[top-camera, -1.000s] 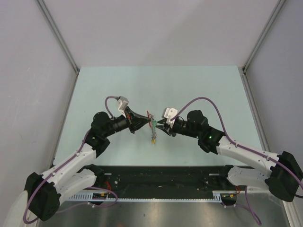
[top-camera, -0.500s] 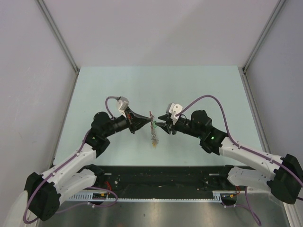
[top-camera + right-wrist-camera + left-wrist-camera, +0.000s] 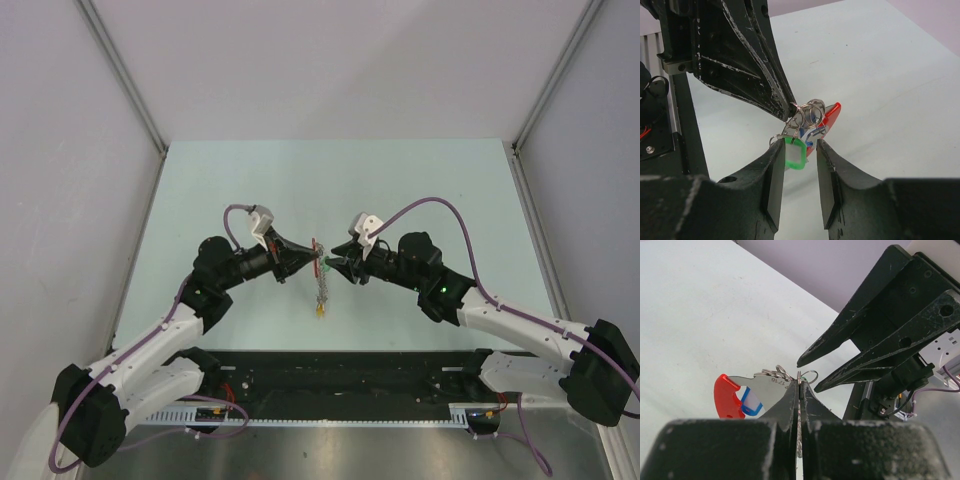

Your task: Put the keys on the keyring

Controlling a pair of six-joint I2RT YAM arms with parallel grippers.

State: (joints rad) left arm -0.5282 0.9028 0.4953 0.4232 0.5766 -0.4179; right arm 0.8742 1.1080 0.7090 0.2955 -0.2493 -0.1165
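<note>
My left gripper (image 3: pixel 308 262) is shut on the keyring (image 3: pixel 320 285) and holds it above the table; its yellow tag end hangs down. In the left wrist view the jaws (image 3: pixel 799 386) pinch a metal ring beside the red curved segment (image 3: pixel 725 396) and the blue key head (image 3: pixel 753 403). My right gripper (image 3: pixel 333 265) faces it from the right, open. In the right wrist view the green key head (image 3: pixel 795 153) hangs from the rings (image 3: pixel 807 110) between my open fingers, close to the left pad (image 3: pixel 774 176). The red segment (image 3: pixel 833 114) shows behind it.
The pale green table (image 3: pixel 420 190) lies under both arms. Grey walls rise at its left, right and far sides. A black rail (image 3: pixel 340 385) with both arm bases runs along the near edge.
My right gripper drew back a little to the right, rolled at the wrist, then came back in to the green key head. The keyring's hanging end swung slightly. My left gripper stayed put.
</note>
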